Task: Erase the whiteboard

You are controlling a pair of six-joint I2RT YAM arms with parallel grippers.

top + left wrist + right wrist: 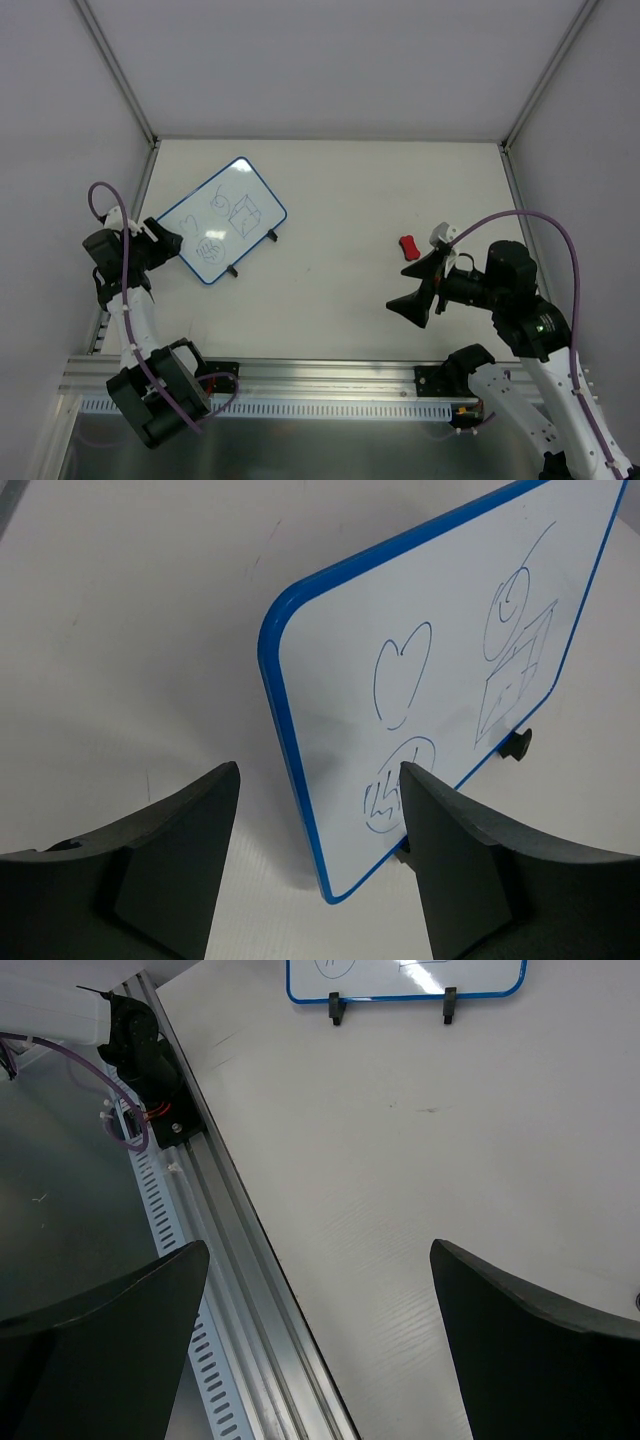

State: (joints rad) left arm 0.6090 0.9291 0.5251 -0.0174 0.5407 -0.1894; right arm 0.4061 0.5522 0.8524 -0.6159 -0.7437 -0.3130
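Note:
The whiteboard [226, 218] stands on two small black feet at the left of the table, blue-rimmed, with blue doodles on its face: a heart, a circle, a cube and a scribble. My left gripper [170, 241] is at its near-left corner. In the left wrist view the whiteboard's [450, 670] rim runs down between the spread fingers of the left gripper [318, 772]; the left finger stands apart from the rim and the right finger is in front of the board's face. My right gripper [420, 287] hangs open and empty over the table's right half, and also shows as the right gripper [320, 1252] in its wrist view.
A small red eraser [409, 247] lies on the table just beyond the right gripper. An aluminium rail [235, 1290] runs along the table's near edge. The right wrist view catches the whiteboard's [400, 978] lower edge and feet far off. Grey walls enclose the table.

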